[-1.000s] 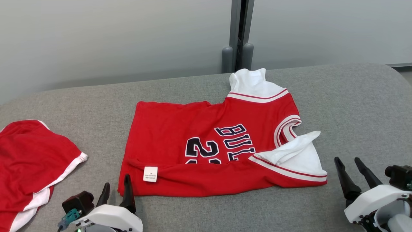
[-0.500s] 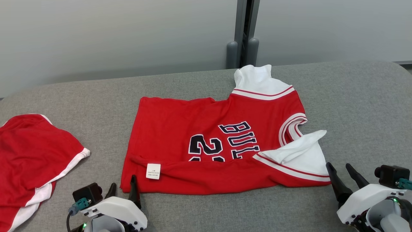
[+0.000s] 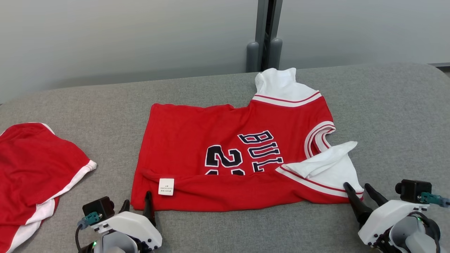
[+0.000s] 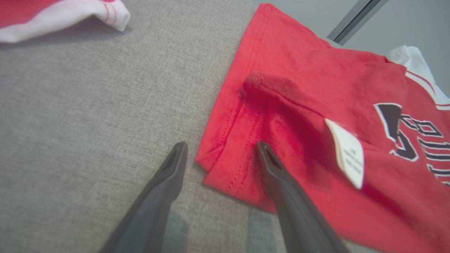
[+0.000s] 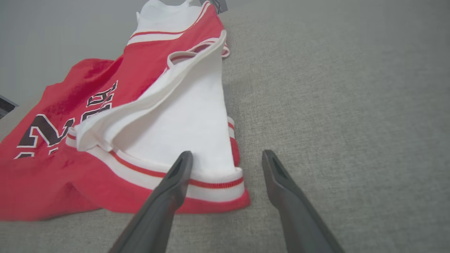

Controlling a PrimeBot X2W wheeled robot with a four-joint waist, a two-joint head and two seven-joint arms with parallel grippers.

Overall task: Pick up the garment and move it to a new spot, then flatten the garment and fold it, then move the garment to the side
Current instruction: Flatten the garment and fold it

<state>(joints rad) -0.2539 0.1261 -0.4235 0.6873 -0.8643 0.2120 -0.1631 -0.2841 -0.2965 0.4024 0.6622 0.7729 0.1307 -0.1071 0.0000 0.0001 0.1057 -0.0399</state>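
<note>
**Inspector A:** What had altered over the last second?

**Inspector B:** The right gripper (image 3: 357,185) had closed in across the grey table (image 3: 386,116) to the near sleeve corner of the jersey (image 3: 197,140). The left gripper (image 3: 137,198) had barely shifted at the near hem corner. The head camera had also drifted slightly.

**Inspector A:** Fingers?

**Inspector B:** Both pairs stood wide apart, holding nothing. Each straddled its corner, with one finger over cloth and one over bare table.

**Inspector A:** Garment's position?

**Inspector B:** Spread mid-table, near edge turned over with its label (image 3: 166,186) showing. A second red garment (image 3: 35,165) lay well to the left.

**Inspector A:** Significance?

**Inspector B:** In my judgement, a two-corner grasp was being set up.
</note>
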